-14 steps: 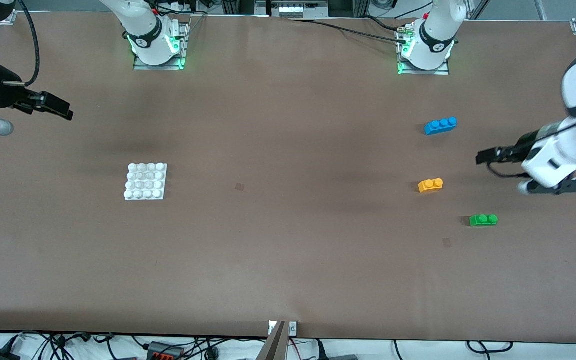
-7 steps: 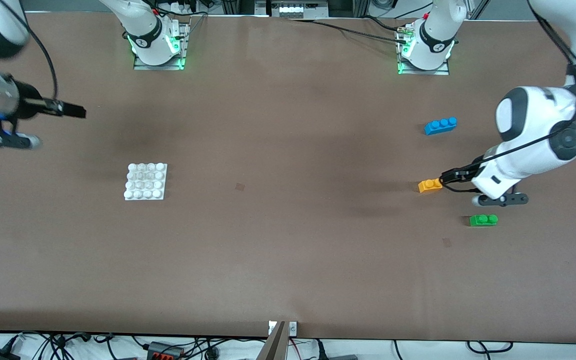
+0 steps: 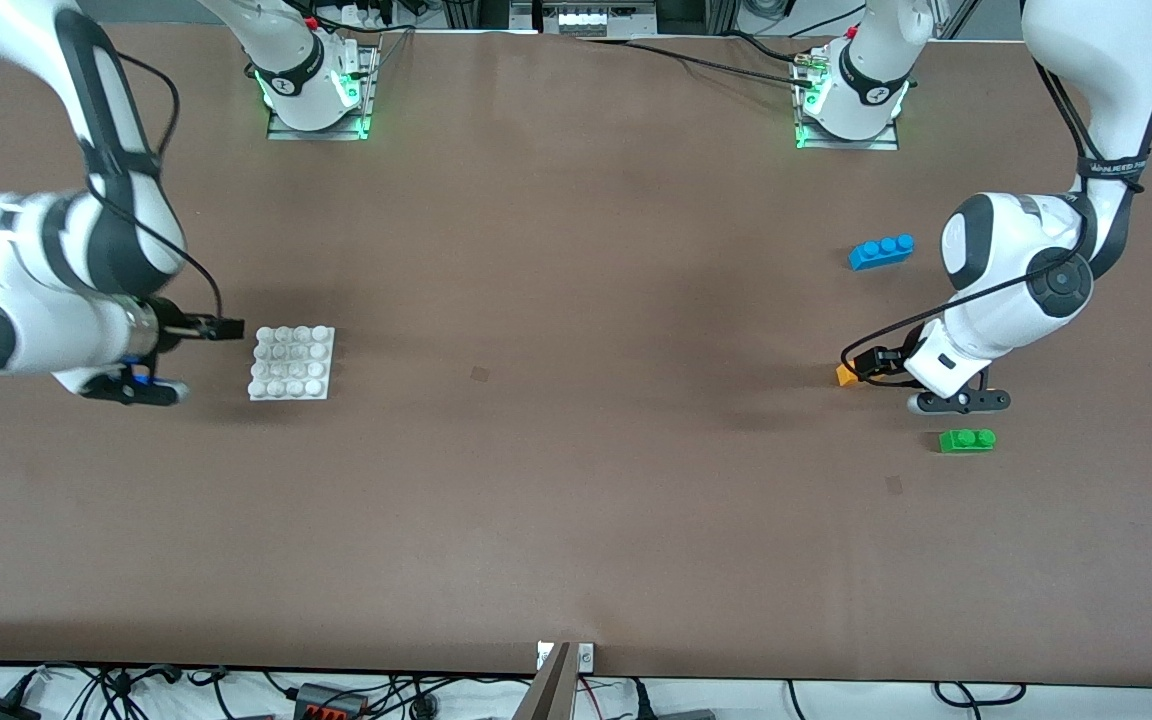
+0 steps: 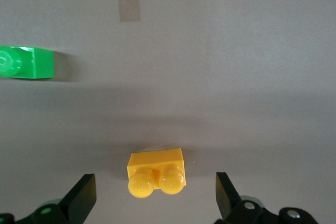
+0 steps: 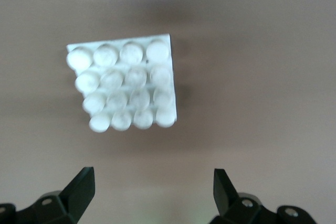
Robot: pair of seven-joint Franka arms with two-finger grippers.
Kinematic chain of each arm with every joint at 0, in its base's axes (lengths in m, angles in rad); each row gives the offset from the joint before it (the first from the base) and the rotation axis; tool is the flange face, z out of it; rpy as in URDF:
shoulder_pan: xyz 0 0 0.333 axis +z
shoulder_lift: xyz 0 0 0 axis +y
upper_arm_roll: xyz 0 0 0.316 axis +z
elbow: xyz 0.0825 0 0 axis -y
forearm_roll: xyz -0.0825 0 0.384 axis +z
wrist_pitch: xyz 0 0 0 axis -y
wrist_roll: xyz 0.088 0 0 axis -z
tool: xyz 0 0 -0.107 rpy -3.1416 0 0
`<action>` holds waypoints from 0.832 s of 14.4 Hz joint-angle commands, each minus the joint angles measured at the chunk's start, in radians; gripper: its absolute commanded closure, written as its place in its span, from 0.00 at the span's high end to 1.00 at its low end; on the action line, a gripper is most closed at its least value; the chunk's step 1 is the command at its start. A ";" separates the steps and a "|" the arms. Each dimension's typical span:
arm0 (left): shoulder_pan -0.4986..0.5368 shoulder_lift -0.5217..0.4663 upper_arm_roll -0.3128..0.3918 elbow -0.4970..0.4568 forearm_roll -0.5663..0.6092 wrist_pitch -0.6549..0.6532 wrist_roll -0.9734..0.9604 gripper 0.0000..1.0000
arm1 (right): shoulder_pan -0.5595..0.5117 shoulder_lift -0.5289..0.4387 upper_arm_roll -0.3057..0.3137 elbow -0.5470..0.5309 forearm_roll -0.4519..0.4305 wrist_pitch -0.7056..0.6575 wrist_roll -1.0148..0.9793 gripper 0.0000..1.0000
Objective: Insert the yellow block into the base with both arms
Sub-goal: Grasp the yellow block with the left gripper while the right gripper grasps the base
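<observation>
The yellow block (image 4: 156, 171), a two-stud brick, lies on the table toward the left arm's end. My left gripper (image 3: 861, 365) hangs over it and hides all but one corner of the yellow block (image 3: 843, 376) in the front view. In the left wrist view the left gripper (image 4: 156, 199) is open, its fingers wide on either side of the block and touching nothing. The white studded base (image 3: 291, 362) lies toward the right arm's end. My right gripper (image 3: 226, 328) is open, well above the table beside the base's edge, with nothing in it. The right wrist view shows the base (image 5: 125, 90) ahead of the right gripper (image 5: 152, 192).
A blue three-stud brick (image 3: 881, 250) lies farther from the front camera than the yellow block. A green brick (image 3: 966, 440) lies nearer to that camera, close to the left arm's wrist; the left wrist view shows the green brick (image 4: 26, 62) too. Brown table (image 3: 576, 450) stretches between base and bricks.
Both arms swung in from the table's ends. The left gripper came over the yellow block. The right gripper came down beside the base. Both stayed open; no brick moved.
</observation>
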 commanded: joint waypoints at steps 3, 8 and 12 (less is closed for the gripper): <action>-0.001 0.035 0.000 -0.040 -0.007 0.102 0.008 1.00 | -0.037 0.081 0.008 -0.008 0.035 0.109 -0.104 1.00; -0.003 0.050 0.000 -0.060 -0.006 0.143 0.008 1.00 | -0.033 0.163 0.017 -0.010 0.056 0.184 -0.104 1.00; -0.003 0.067 0.000 -0.086 -0.007 0.190 0.008 1.00 | -0.031 0.192 0.031 -0.011 0.110 0.184 -0.119 1.00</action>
